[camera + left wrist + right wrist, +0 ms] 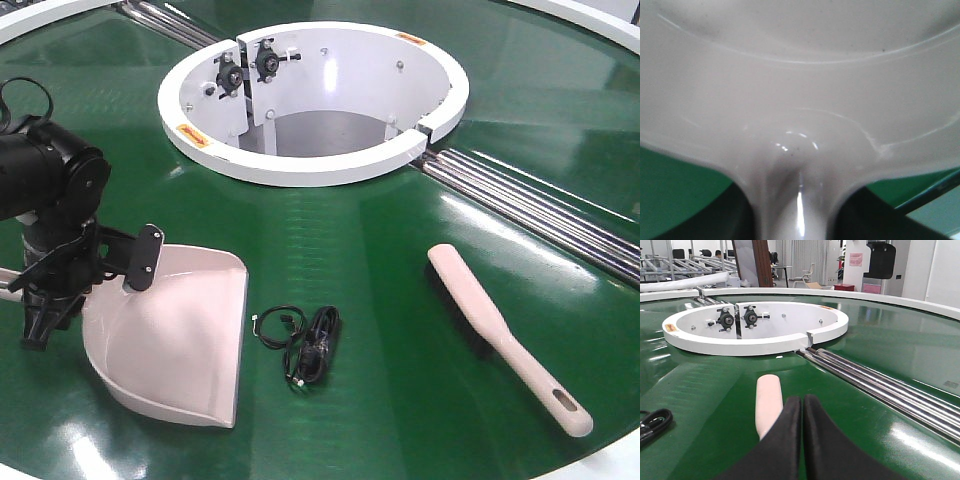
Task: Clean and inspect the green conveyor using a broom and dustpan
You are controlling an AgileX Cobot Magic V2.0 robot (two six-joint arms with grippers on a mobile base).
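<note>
Exterior front-facing view has the dustpan [175, 335] lying flat on the green conveyor [330, 240], below and left of the white ring [300, 165] that rims the round opening, with its straight front edge facing right. The left gripper [75, 285] sits at the pan's rear, on the side away from the ring. In the left wrist view the pan's handle [795, 210] runs between the dark jaws, which press on both of its sides, so the gripper is clamped on the dustpan. A coiled black cable [308, 345] lies just beside the pan's front edge, below the ring. The broom [500, 335] rests diagonally below and right of the ring, its slotted handle end farthest from it. Metal rollers [540, 205] run outward from the ring's right side. In the right wrist view the right gripper [802, 402] has its fingers pressed together with nothing between them, well above the belt, the broom's rounded tip [768, 402] just beside it toward the ring.
</note>
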